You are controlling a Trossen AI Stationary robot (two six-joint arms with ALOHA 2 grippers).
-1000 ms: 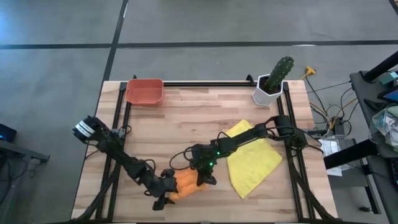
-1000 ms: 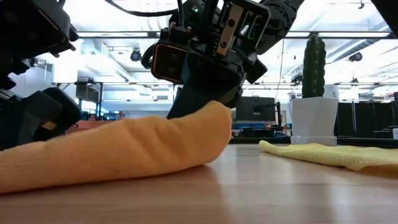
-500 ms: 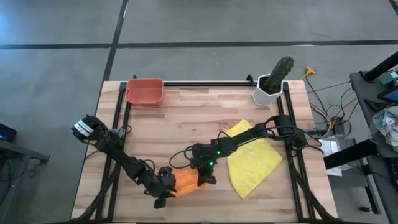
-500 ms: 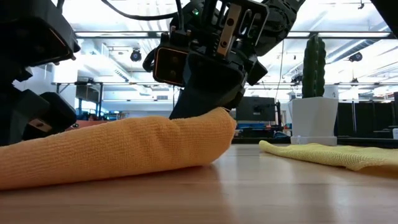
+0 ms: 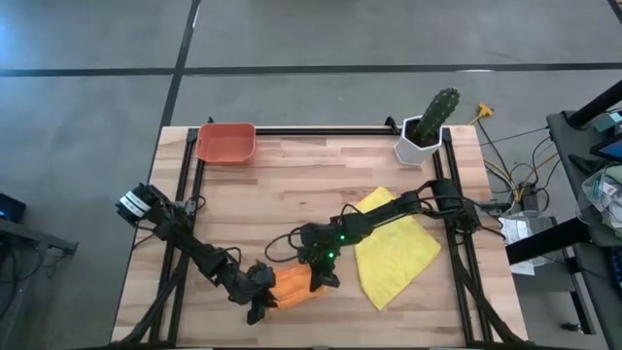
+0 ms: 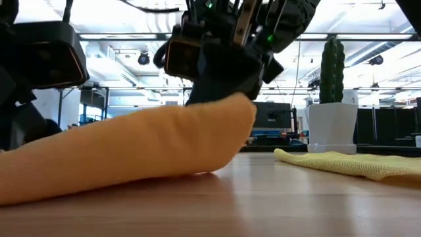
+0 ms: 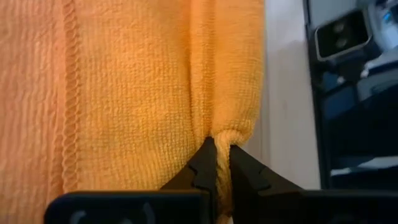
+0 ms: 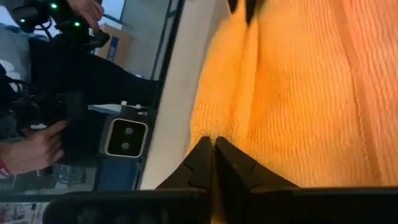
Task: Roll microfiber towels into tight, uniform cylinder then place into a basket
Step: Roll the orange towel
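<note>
The orange microfiber towel [image 5: 290,283] lies rolled up near the table's front edge, between my two grippers; in the low view the roll [image 6: 131,148] rests on the wood. My left gripper [image 5: 259,297] is shut on its left end and my right gripper [image 5: 317,277] is shut on its right end. The yellow microfiber towel [image 5: 395,248] lies spread flat to the right of the roll. The red-orange basket [image 5: 225,142] stands at the far left. My left gripper [image 7: 217,144] pinches a small fold at the roll's left end [image 7: 225,134] between its two fingers, slanting down from the table's left. The roll rests on the table. My right gripper [image 8: 213,144] pinches the cloth at the roll's right end [image 8: 214,132] between its two fingers, slanting down from the right. That end [image 6: 227,122] sits under the fingers, a little higher than the left end.
A white pot with a green cactus [image 5: 425,130] stands at the far right corner. A black frame rail [image 5: 321,130] runs along the far edge, between basket and pot. Bare wood [image 5: 292,194] lies between the roll and the basket.
My left gripper has shut on the roll's left end and turned about its own axis while staying in place. The roll's right end, held by my right gripper, stands a little higher and fuller than before.
</note>
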